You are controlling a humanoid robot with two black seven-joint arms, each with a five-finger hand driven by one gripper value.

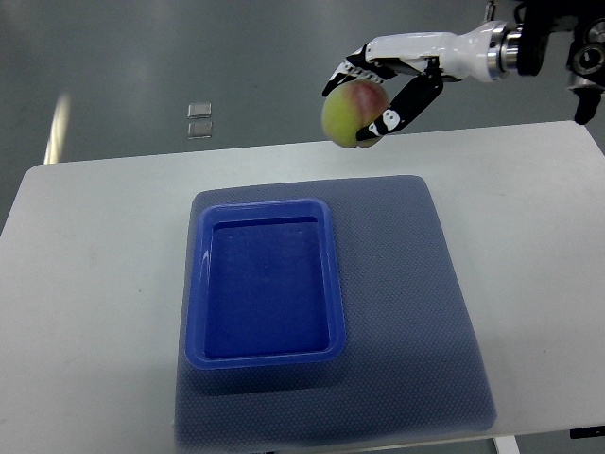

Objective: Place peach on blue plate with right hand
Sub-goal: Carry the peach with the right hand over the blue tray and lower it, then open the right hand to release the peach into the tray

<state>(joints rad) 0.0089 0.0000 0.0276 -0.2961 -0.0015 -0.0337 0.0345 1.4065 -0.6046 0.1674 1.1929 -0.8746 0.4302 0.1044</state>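
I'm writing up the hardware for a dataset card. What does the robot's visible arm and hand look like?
Only the right hand shows, entering from the picture's right edge. Its back and fingers have glossy white shells over black joints and undersides, and the thumb is black with small white markings. A silver metallic ring forms the wrist, followed by dark, blocky forearm hardware. No loose cables are visible. The left arm is out of view.
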